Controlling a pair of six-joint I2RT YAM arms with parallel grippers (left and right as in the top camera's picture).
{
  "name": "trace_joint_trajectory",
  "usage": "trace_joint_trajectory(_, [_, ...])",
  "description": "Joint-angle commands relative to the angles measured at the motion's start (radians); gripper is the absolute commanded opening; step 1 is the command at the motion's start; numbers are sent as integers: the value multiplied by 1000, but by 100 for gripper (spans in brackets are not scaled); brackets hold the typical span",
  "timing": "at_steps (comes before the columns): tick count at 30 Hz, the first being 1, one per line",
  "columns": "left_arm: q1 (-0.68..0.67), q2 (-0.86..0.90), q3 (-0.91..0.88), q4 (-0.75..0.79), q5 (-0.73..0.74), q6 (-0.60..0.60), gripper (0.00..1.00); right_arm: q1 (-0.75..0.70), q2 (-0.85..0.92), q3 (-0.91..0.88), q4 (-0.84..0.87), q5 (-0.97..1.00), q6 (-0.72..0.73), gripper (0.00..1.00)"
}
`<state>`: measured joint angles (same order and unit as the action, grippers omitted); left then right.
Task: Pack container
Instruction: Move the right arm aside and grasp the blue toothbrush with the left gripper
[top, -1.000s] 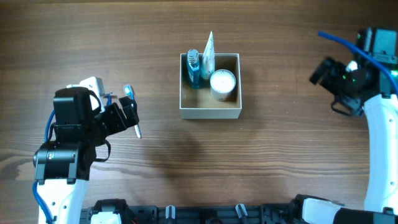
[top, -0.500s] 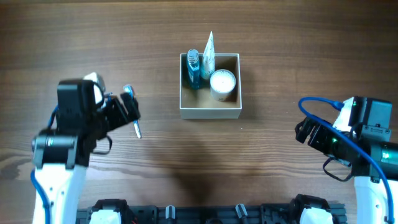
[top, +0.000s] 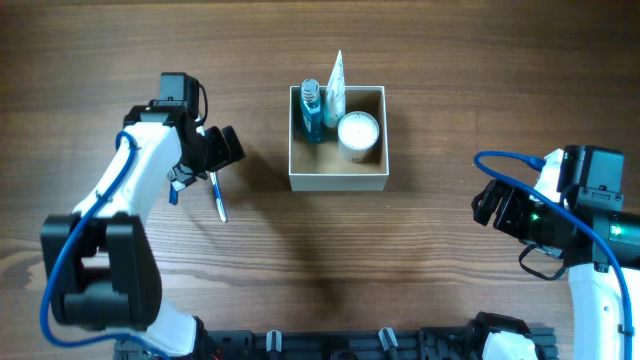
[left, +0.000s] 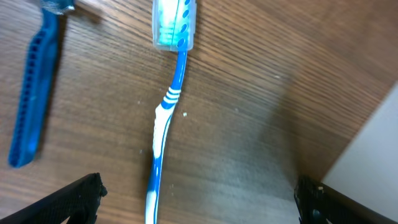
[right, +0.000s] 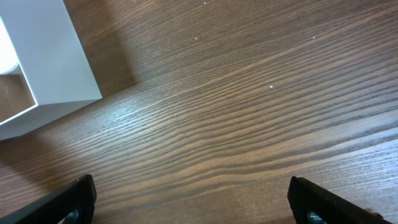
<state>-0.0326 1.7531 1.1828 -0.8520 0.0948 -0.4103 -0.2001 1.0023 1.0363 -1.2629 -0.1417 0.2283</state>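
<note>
Step in hand, my read: picking up the toothbrush to go in the container. The container sat mid-table, already holding a blue bottle, a white tube and a round white jar, with the front left corner bare

Left gripper hovered over the brush, just left of the container, jaws wide open and nothing between them. Right gripper was parked well right of the box, also spread wide and empty

Next move probably calls for a straight drop onto the brush handle, with the fingers either side of it. The handle is thin and lay flat on the wood, so expect a low pinch

View differences:
- Left wrist showed the clear cap on the brush head and a blue ribbed handle lying beside it, apart. Overhead barely resolved either
- Right wrist showed only one white corner of the container, part of its inside with the jar, and bare wood
- Only overhead showed all the box contents and both arms
</note>
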Motion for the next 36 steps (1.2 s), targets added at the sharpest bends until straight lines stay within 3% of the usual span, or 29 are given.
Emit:
trace_joint_trajectory(1, [2,74,3,10,-6,-17,100,0,2,0,4,-17,-19,100])
trace_joint_trajectory(15, [3,159,-16,38,-45,-13,100,0,2,0,3,-17,-18,100])
trace_joint_trajectory(18, [3,159,-19,31,-45,-13,96,0,2,0,3,-17,-19,100])
trace_joint_trajectory(20, [3,159,-19,24,-48,-13,85,0,2,0,3,-17,-19,100])
trace_joint_trajectory(23, [3,159,-19,22,-48,-13,59,0,2,0,3,-17,-18,100])
trace_joint_trajectory(27, [3,159,-19,22,-48,-13,38,0,2,0,4,-17,-19,100])
trace_joint_trajectory(30, [3,159,-19,21,-57,-13,31,0,2,0,4,-17,-18,100])
trace_joint_trajectory(31, [3,159,-19,21,-63,-13,23,0,2,0,4,-17,-18,100])
trace_joint_trajectory(36, [3,159,-19,18,-64,-13,24,0,2,0,3,-17,-19,100])
